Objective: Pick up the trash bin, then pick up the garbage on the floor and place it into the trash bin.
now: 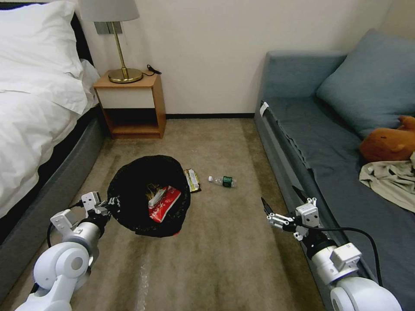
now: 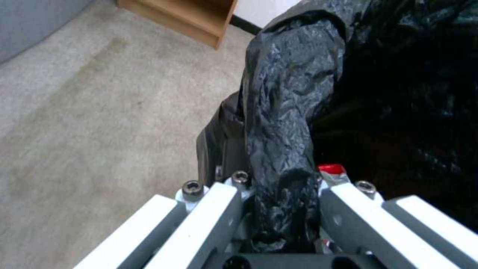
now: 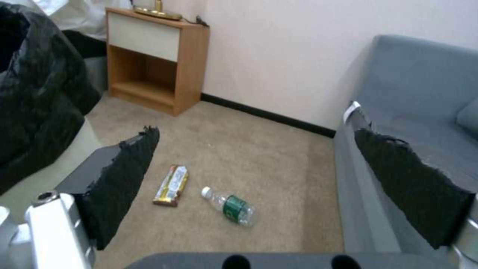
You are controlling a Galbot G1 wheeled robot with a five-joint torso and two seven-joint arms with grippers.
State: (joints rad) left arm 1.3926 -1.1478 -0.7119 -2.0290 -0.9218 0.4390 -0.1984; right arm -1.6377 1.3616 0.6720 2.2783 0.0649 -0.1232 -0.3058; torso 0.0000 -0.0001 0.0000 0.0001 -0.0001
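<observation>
The black-bagged trash bin (image 1: pixel 142 172) hangs tilted above the carpet, its rim (image 2: pixel 286 93) pinched by my left gripper (image 1: pixel 113 202), which is shut on it (image 2: pixel 283 201). Inside the bin lies a red-and-white snack packet (image 1: pixel 164 204). Two pieces of garbage rest on the floor just beyond the bin: a dark gold-printed wrapper (image 1: pixel 192 180) (image 3: pixel 171 185) and a clear green-labelled bottle (image 1: pixel 223 181) (image 3: pixel 230 206). My right gripper (image 1: pixel 281 199) (image 3: pixel 255 131) hovers open beside the sofa front, nearer me than the bottle, nothing between its fingers (image 3: pixel 124 175).
A bed (image 1: pixel 39 129) runs along the left and a grey sofa (image 1: pixel 311 142) along the right, bearing a plush toy (image 1: pixel 387 144) and a beige garment (image 1: pixel 391 179). A wooden nightstand (image 1: pixel 132 106) with a lamp stands at the far wall. Carpet lies between.
</observation>
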